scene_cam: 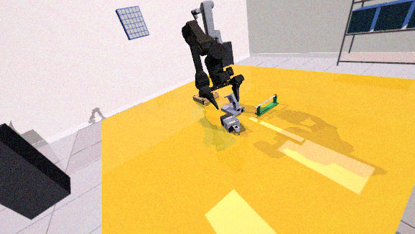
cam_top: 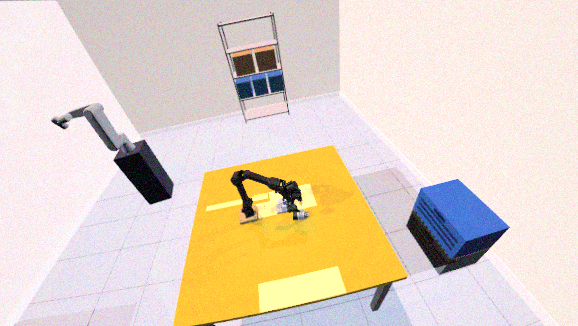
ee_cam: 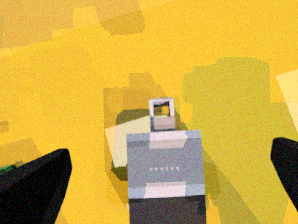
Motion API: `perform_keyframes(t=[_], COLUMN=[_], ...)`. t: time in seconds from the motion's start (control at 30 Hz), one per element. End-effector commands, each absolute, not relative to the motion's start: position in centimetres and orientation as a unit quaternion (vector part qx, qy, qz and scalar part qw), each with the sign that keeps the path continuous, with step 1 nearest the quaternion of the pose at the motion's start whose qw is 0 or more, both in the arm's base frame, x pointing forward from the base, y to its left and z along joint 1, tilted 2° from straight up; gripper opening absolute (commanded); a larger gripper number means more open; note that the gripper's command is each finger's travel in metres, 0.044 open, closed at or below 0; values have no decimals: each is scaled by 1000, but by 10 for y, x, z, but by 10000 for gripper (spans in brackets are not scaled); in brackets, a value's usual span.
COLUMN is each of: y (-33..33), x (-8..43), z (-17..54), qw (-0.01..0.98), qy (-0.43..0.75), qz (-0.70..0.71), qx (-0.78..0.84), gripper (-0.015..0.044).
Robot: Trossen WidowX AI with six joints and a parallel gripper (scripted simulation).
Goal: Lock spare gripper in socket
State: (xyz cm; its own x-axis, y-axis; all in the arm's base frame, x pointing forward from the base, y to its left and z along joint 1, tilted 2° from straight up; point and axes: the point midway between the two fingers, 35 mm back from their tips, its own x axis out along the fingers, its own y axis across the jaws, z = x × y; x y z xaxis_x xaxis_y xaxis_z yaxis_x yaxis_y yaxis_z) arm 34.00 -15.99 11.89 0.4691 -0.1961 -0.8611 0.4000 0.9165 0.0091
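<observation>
Gripper (cam_top: pixel 296 206) (scene_cam: pixel 230 104) (ee_cam: pixel 172 155) spread wide (nothing held), spare gripper (cam_top: pixel 301 215) (scene_cam: pixel 230 123) (ee_cam: pixel 172 155) near, yellow table (cam_top: pixel 310 250) (scene_cam: pixel 172 179) (ee_cam: pixel 50 90) below.

My table (cam_top: pixel 225 270) (scene_cam: pixel 161 179) (ee_cam: pixel 50 85) is yellow. On it I see the spare gripper (cam_top: pixel 301 215) (scene_cam: pixel 230 123) (ee_cam: pixel 172 155), grey mount (cam_top: pixel 282 206) (scene_cam: pixel 227 108), green rack (scene_cam: pixel 267 108) (ee_cam: pixel 10 167) and tan baseplate (cam_top: pixel 244 220) (scene_cam: pixel 200 101).

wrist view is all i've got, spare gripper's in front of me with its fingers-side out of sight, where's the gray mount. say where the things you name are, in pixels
Observer: In the top view, the mount (cam_top: pixel 282 205) (scene_cam: pixel 228 108) stands between the arm's base block (cam_top: pixel 244 220) (scene_cam: pixel 196 97) and the spare gripper (cam_top: pixel 300 215) (scene_cam: pixel 229 122) (ee_cam: pixel 172 155).

Operator: and that green sliver at my left edge

Observer: Likely the green stand (scene_cam: pixel 268 108) (ee_cam: pixel 10 167) in the exterior view; a pale rod (scene_cam: pixel 266 101) spans it, with red at one end.
</observation>
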Motion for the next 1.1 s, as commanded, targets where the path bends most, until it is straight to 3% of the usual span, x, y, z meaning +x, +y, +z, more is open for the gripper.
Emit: perform_keyframes(t=[0.0, 1.07], y=[-160, -158], x=[339, 339], z=[94, 26], qw=[849, 849], qy=[488, 489], qz=[-173, -173], qx=[105, 106], gripper=[440, 440])
